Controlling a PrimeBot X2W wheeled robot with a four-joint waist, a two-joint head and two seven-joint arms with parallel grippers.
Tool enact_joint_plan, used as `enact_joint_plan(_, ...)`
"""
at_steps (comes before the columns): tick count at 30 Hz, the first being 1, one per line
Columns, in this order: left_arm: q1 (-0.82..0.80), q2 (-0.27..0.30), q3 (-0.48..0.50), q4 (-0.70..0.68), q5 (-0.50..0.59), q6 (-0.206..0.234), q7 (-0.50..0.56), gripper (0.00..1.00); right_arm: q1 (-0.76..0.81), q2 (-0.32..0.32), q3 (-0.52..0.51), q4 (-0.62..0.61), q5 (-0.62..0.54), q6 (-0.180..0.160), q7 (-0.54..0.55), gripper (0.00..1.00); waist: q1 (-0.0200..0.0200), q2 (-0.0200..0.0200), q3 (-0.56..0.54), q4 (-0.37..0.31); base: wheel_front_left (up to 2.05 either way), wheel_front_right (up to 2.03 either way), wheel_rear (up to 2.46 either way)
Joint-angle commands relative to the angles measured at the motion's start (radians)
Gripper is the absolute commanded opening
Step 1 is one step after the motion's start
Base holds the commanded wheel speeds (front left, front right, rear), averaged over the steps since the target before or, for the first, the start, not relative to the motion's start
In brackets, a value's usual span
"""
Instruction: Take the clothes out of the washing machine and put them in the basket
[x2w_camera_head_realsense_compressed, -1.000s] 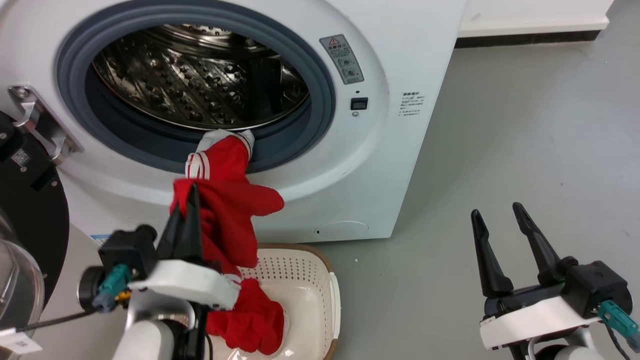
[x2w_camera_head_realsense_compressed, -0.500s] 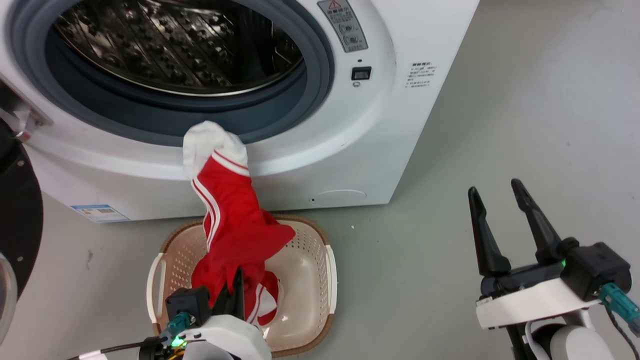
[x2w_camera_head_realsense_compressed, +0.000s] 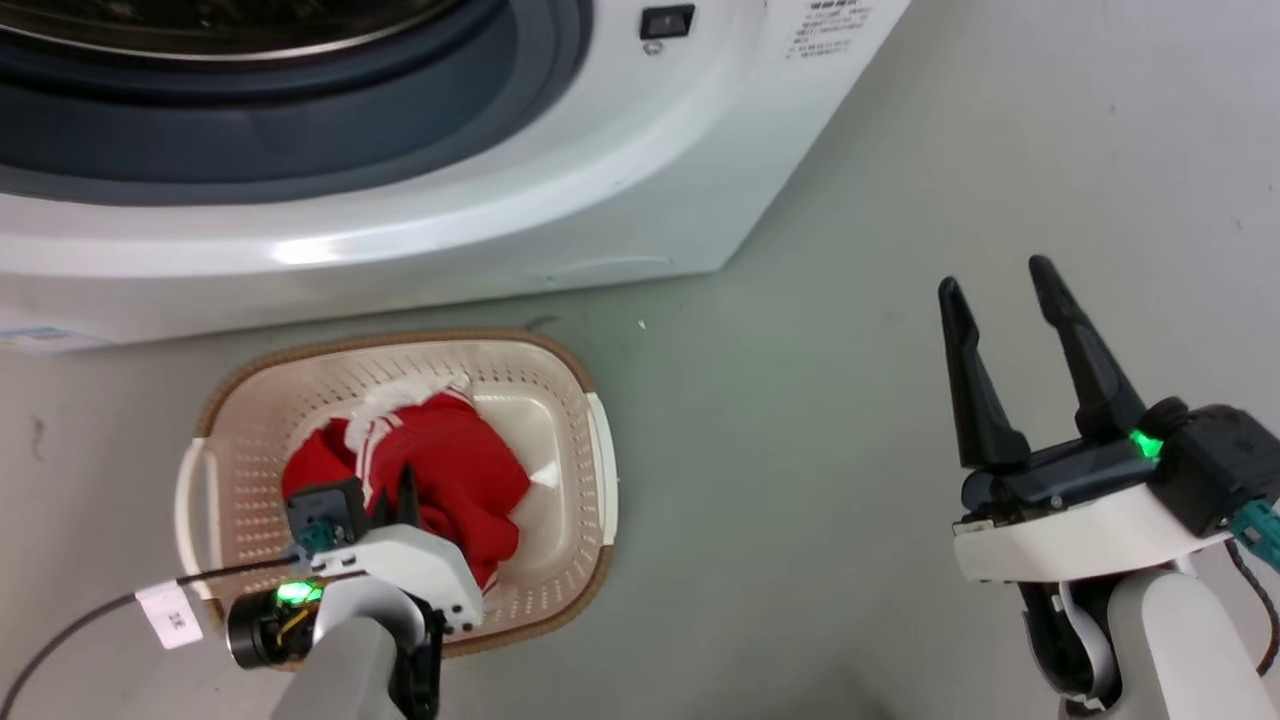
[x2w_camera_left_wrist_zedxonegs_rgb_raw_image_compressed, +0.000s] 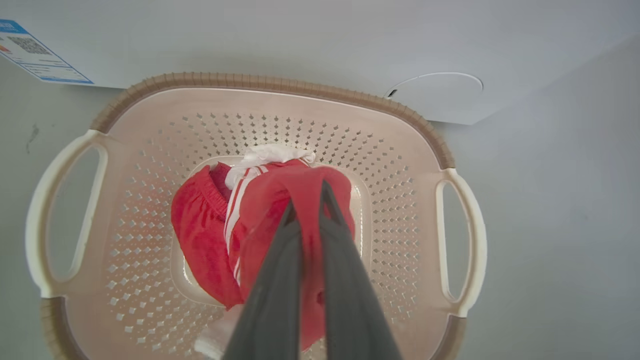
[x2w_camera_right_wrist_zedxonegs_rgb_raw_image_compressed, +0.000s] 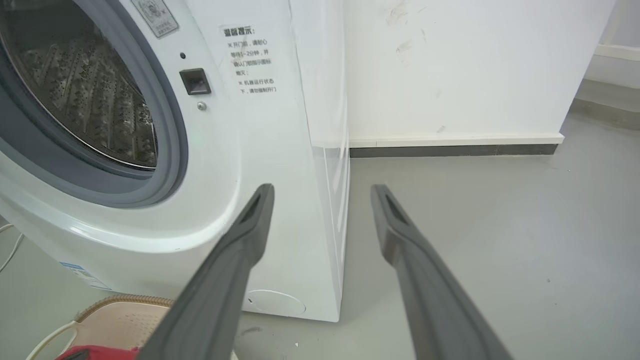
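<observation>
Grey floor carries one basket by one washer; my left claw clamps the clothes inside, right claw spread.

The clothes are soft red cloth, matt and creased, with white stripes and white trim. The basket is smooth cream plastic with a faint sheen, punched with small holes; its rim is brown and ribbed like wicker. The washer has a glossy white front that throws back the light, a matt grey rubber ring and a shiny steel drum, dimpled and holed. My fingers look like dark matt plastic, smooth. The floor is matt grey, smooth, faintly speckled.
</observation>
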Motion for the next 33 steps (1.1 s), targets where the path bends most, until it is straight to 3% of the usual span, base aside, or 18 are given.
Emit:
enact_joint_plan(1,-0.047,0.010,0.010,0.039,-0.001,0.003,-0.007,0.00,-0.028,-0.008,0.002,0.005,0.012,-0.001,-0.011,1.00,-0.0002,-0.0001,0.083,-0.051,0.00,0.00,0.00)
enact_joint_plan(10,-0.218,0.049,0.054,0.249,-0.002,0.018,-0.015,0.00,-0.111,-0.033,0.046,0.038,0.054,-0.001,-0.046,1.00,-0.0002,-0.0001,0.224,-0.099,0.00,0.00,0.00)
enact_joint_plan(20,-0.264,0.063,0.103,0.317,0.009,0.041,-0.014,0.00,-0.155,-0.044,0.080,0.069,0.080,-0.001,-0.059,1.00,-0.0002,-0.0001,0.278,-0.123,0.00,0.00,0.00)
enact_joint_plan(21,-0.264,0.062,0.105,0.320,0.012,0.040,-0.014,0.06,-0.157,-0.044,0.080,0.072,0.080,-0.001,-0.059,1.00,-0.0002,-0.0001,0.277,-0.122,0.00,0.00,0.00)
enact_joint_plan(22,-0.262,0.058,0.110,0.317,0.012,0.044,-0.014,0.31,-0.160,-0.044,0.078,0.075,0.080,-0.001,-0.060,1.00,-0.0002,-0.0001,0.271,-0.120,0.00,0.00,0.00)
enact_joint_plan(23,-0.256,0.053,0.112,0.316,0.015,0.045,-0.014,0.78,-0.163,-0.044,0.075,0.076,0.079,-0.001,-0.060,1.00,-0.0002,-0.0001,0.262,-0.117,0.00,0.00,0.00)
enact_joint_plan(24,-0.249,0.048,0.113,0.319,0.019,0.043,-0.014,1.00,-0.163,-0.043,0.074,0.078,0.078,-0.001,-0.060,1.00,-0.0002,-0.0001,0.254,-0.113,0.00,0.00,0.00)
enact_joint_plan(33,-0.158,-0.001,0.159,0.309,-0.005,-0.022,-0.014,1.00,-0.102,-0.036,0.053,0.098,0.042,-0.001,-0.059,1.00,-0.0002,-0.0001,0.071,-0.049,0.00,0.00,0.00)
